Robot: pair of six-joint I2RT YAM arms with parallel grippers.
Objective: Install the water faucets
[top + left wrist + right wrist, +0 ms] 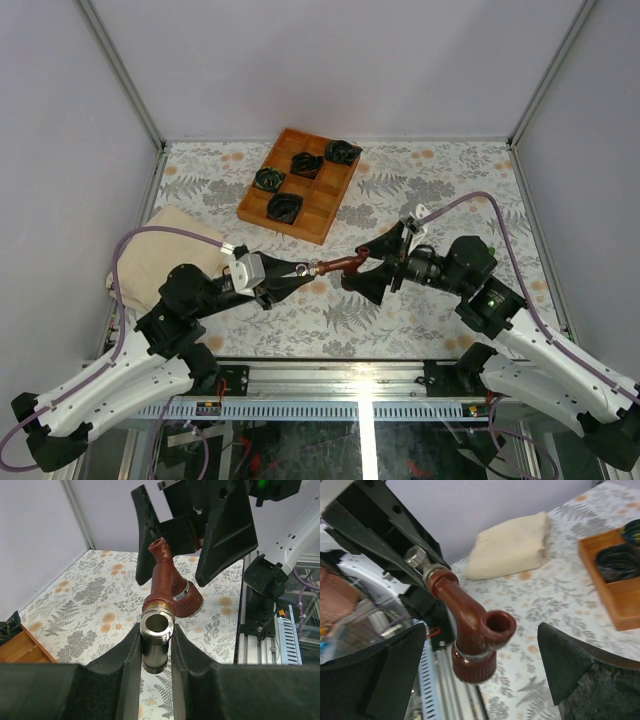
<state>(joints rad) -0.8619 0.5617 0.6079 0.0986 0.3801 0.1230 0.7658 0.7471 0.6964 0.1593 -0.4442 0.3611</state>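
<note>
Step in hand, as judged: a mid-air fitting or re-grip of 1 faucet, with only 1 arm bearing it. The left gripper [298, 270] is clamped narrow on the silvery threaded end [156, 630] of the red-brown water faucet [340, 266], and the 2 left fingers press the sides of that threaded tube. The right gripper [378, 263] stands wide. Its 2 fingers [225, 535] flank the faucet's far end with a clear gap on each side and touch nothing. The faucet hangs above the floral table [450, 200], straight ahead of the left fingertips and inside the right jaws' span. No second faucet shows in any view.

Orientation: the long axis runs from the left gripper toward the right gripper, roughly level in the top view. The threaded end is seated in the left jaws and the body reaches out to the right gripper. At the far end the body bends. An open mouth [497, 625] faces the right wrist camera, and a ribbed collar [474, 665] sits just below it.

Next move, as judged: the right fingers need to close squarely on the body or collar, centred so that neither finger pushes it sideways. The left grip must hold the axis steady. Whether the joint at the threaded end is fully seated cannot be told.
</note>
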